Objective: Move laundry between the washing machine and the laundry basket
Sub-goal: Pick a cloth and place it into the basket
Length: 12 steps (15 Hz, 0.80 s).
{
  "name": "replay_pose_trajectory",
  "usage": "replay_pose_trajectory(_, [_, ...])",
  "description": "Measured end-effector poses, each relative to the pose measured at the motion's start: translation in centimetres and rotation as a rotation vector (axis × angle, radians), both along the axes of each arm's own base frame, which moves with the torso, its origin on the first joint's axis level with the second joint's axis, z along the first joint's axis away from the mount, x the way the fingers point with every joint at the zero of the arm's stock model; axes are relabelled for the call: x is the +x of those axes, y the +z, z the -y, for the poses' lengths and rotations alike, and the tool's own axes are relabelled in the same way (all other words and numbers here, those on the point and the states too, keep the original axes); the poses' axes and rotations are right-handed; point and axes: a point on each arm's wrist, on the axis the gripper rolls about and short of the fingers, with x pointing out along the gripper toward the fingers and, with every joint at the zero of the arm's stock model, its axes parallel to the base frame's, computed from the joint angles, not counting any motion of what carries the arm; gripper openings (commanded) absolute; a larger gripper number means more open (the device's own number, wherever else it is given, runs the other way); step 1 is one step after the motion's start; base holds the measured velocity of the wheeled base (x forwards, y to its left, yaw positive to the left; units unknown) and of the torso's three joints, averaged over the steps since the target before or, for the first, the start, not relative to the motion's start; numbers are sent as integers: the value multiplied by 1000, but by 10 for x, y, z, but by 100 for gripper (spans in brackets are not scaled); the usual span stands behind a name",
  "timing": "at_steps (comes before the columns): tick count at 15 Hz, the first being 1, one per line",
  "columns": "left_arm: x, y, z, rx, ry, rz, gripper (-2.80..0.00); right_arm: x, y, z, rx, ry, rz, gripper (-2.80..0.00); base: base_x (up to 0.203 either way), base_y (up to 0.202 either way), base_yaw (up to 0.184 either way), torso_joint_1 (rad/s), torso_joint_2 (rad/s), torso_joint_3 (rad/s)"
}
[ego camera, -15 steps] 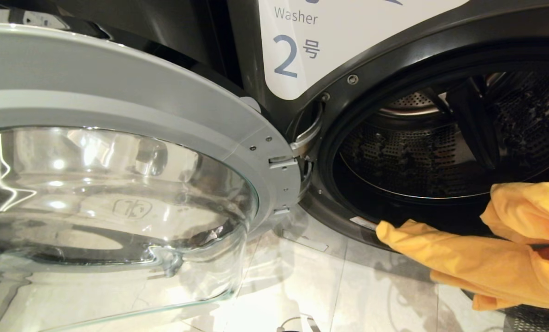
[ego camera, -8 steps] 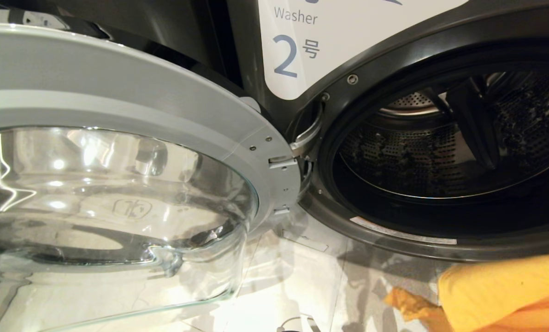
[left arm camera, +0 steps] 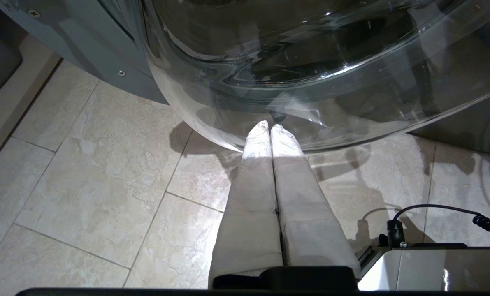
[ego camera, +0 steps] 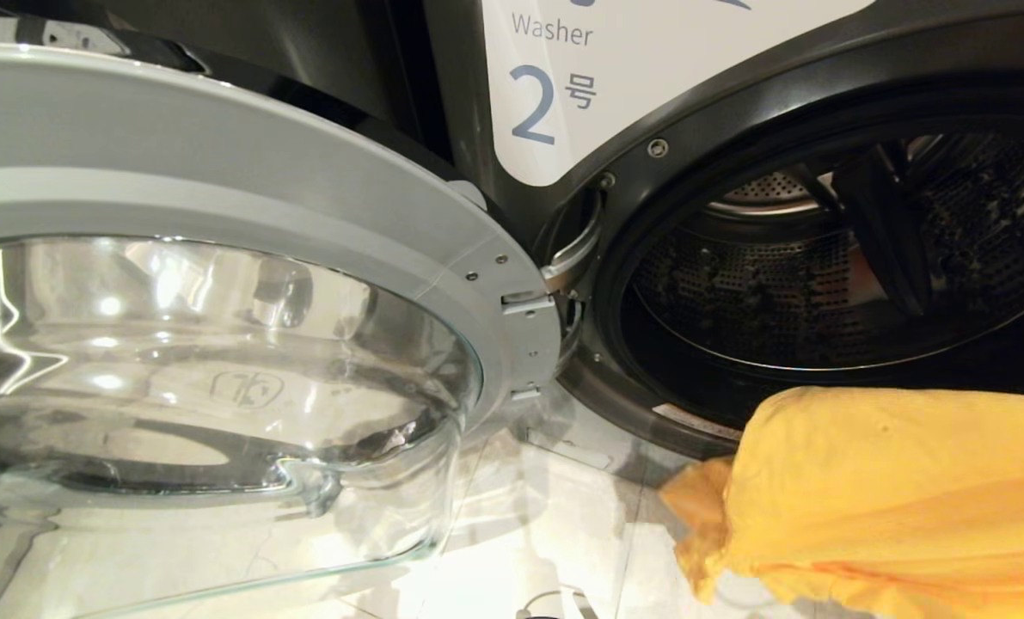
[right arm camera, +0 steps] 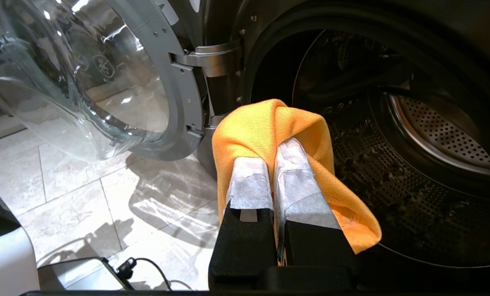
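Mustard-yellow garment (right arm camera: 269, 127), pinched by right gripper (right arm camera: 275, 158); lifted back up to washing machine (ego camera: 735, 129) door opening's lower edge; loading imminent; left gripper (left arm camera: 269, 129) pressed together, idle.

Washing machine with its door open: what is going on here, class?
The right gripper is shut on a yellow garment, holding it in front of the open mouth of the washing machine marked 2. The drum looks empty. The glass door is swung wide open. The left gripper is shut, empty, parked low beside the door, over the floor.
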Motion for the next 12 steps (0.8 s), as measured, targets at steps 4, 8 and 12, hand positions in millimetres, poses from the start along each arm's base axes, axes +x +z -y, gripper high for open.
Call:
replay_pose_trajectory(4, [0,0,0,0,0,0,-280,7,8,-5,-7,0,-14,-280,0,0,0,0,0,0])
replay_pose_trajectory(8, [0,0,0,0,0,0,-280,11,15,-9,-9,0,-21,-280,0,0,0,0,0,0])
replay_pose_trajectory(12, [0,0,0,0,0,0,-280,18,18,-14,-22,0,-38,-280,0,0,0,0,0,0])
